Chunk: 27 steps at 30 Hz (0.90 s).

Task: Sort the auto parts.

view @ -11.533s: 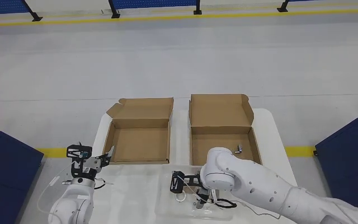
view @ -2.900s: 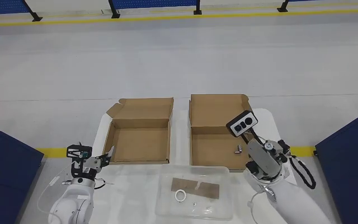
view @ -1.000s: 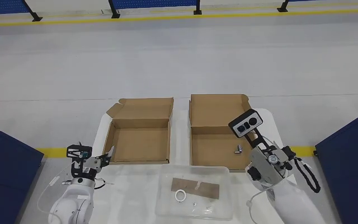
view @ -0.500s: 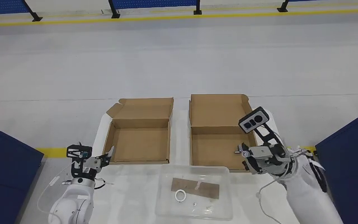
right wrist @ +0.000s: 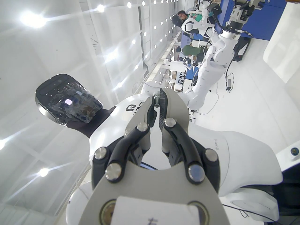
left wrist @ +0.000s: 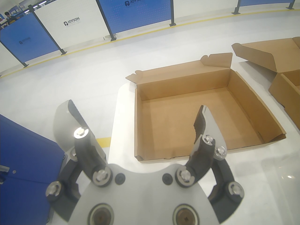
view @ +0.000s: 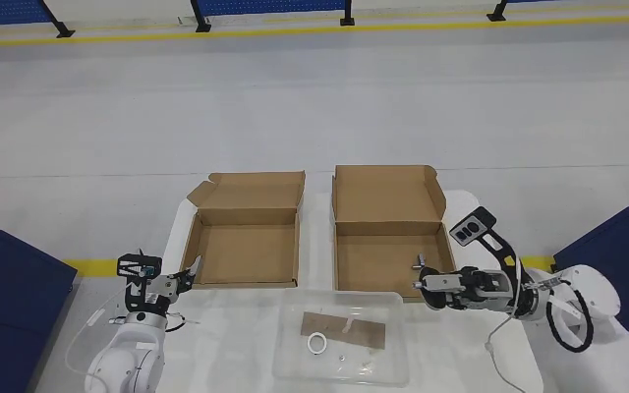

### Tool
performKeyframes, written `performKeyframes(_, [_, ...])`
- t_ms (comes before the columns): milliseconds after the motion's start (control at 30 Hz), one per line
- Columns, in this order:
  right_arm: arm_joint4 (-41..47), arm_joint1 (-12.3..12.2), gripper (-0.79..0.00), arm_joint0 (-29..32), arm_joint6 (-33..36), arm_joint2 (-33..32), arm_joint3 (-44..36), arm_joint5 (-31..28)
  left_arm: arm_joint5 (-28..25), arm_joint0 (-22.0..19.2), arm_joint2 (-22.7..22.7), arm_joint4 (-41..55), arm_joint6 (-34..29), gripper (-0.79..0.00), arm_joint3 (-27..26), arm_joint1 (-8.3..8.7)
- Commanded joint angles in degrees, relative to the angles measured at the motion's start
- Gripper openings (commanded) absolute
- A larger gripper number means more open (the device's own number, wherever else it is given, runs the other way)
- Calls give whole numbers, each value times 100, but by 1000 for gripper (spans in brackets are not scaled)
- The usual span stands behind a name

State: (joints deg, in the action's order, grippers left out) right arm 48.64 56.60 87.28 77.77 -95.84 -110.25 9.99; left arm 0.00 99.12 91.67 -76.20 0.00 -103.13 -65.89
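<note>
Left gripper (left wrist: 136,108) stands wide open and empty at the white table's (view: 236,324) left edge, just beside the empty left box (view: 246,253). The clear tray (view: 341,371) in front holds a white ring (view: 316,343). Right gripper (right wrist: 159,94), near the right box (view: 383,260), is clamped on a small metal part (right wrist: 156,99). The floor behind is pale.

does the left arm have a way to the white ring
Likely yes: the left gripper is open and empty, the white ring lies uncovered in the clear bin, nothing between them.
</note>
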Motion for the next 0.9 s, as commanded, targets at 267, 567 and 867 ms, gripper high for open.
performKeyframes(267, [-2608,-204,-785,-269,-651,-338,-449,738,0,0,0,0,0,0,0,0])
performKeyframes(567, [-4137,-329,-785,-735,-884,175,-359,1483,0,0,0,0,0,0,0,0])
performKeyframes(867, [-4137,-329,-785,-735,-884,175,-359,1483,0,0,0,0,0,0,0,0])
